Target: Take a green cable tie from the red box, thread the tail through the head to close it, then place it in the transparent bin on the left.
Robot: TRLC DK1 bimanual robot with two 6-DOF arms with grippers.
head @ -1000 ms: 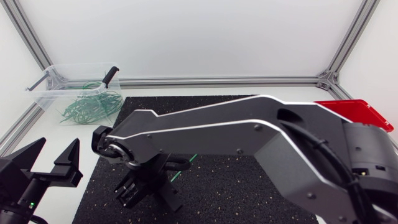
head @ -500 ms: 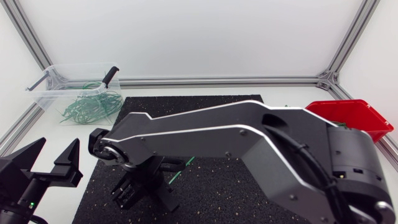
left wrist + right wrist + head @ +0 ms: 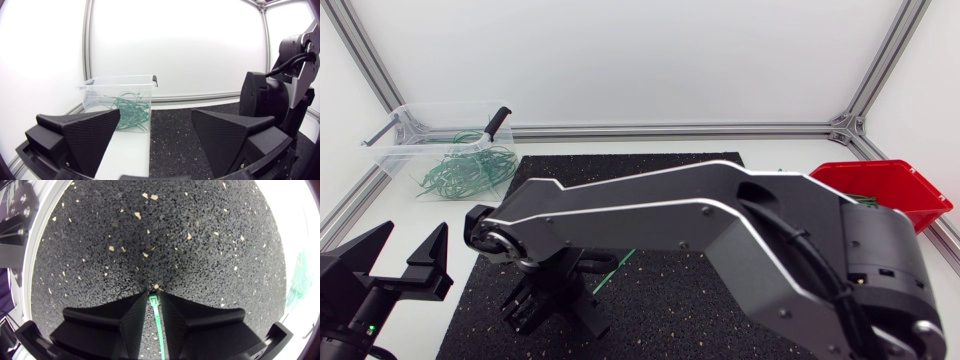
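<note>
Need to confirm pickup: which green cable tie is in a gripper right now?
The single cable tie clamped in the right gripper, over the black mat, unlike the heap lying in the transparent bin.

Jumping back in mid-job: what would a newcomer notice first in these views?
The right arm stretches across the black mat, its right gripper shut on a green cable tie over the mat. At the far left, the transparent bin holds a tangle of green ties, and the left gripper sits open beside the mat's near left corner.
</note>
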